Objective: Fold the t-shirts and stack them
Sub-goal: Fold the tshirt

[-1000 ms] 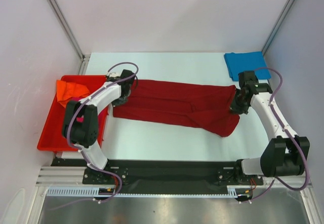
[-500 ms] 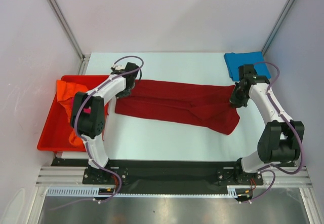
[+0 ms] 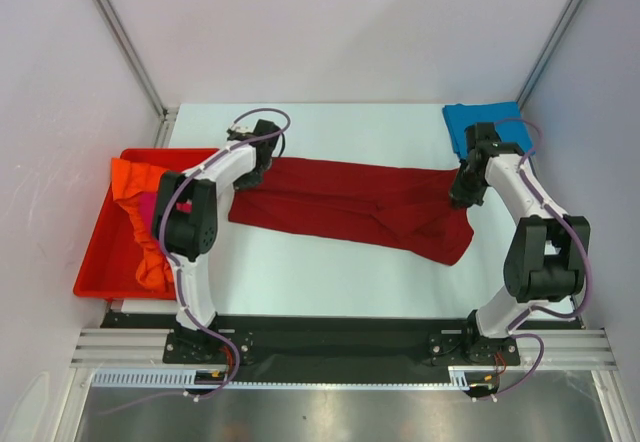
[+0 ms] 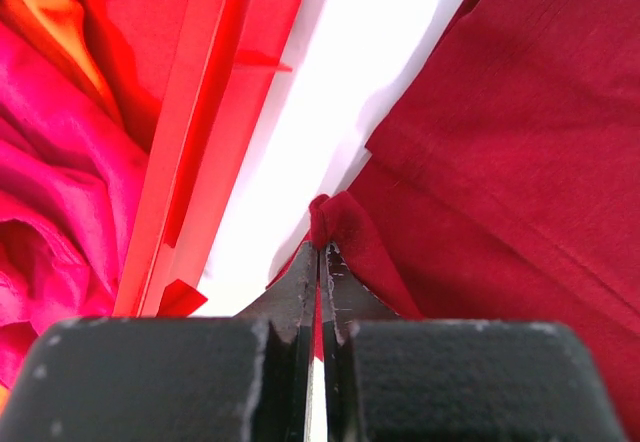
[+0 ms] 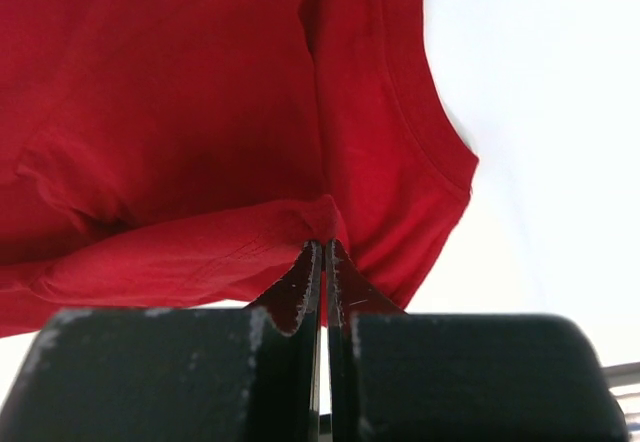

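The dark red t-shirt [image 3: 350,205] lies stretched across the white table, folded lengthwise. My left gripper [image 3: 250,170] is shut on its left corner, and the pinched cloth [image 4: 332,220] shows at the fingertips in the left wrist view. My right gripper [image 3: 462,190] is shut on the shirt's right edge, with the cloth [image 5: 200,142] hanging from its jaws in the right wrist view. The bright blue t-shirt [image 3: 480,125] lies folded at the far right corner. The orange t-shirt [image 3: 135,184] and the magenta-pink t-shirt [image 4: 55,192] lie in the bin.
The rigid red plastic bin [image 3: 100,262] stands on the table's left side, its rim [image 4: 215,132] close to my left gripper. Grey walls and metal posts enclose the table. A black rail runs along the near edge.
Both grippers have moved toward the far side of the table, carrying the dark red t-shirt's near edge with them. Both arms have stretched out further.
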You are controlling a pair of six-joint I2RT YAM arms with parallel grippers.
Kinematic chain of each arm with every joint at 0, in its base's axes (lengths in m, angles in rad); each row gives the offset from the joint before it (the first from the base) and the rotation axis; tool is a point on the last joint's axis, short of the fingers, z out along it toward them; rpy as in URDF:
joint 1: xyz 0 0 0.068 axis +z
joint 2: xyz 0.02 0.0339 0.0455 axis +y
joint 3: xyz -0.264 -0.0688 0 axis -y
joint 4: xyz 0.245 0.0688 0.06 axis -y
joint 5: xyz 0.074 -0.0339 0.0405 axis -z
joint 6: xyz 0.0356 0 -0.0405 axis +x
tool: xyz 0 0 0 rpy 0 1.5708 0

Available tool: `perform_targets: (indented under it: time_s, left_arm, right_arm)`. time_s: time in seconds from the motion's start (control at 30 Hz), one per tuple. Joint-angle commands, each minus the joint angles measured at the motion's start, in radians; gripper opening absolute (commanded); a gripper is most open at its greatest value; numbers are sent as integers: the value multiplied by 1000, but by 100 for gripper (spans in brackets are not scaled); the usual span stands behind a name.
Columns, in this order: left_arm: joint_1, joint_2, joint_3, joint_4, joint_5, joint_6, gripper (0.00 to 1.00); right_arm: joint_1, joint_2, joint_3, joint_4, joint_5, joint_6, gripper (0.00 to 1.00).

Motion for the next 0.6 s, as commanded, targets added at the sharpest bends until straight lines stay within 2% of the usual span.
perform_targets:
  time_s: [0.0, 0.4, 0.57]
  left_arm:
    - [-3, 11, 61, -9, -47, 23, 2]
    - [-3, 65, 101, -23, -47, 20, 5]
    - [-3, 77, 115, -27, -53, 20, 5]
  right_arm:
    - [-8, 18, 62, 22, 17, -15, 0]
    - [-8, 88, 99, 41, 9, -38, 0]
    - [-45, 105, 122, 46, 5, -46, 0]
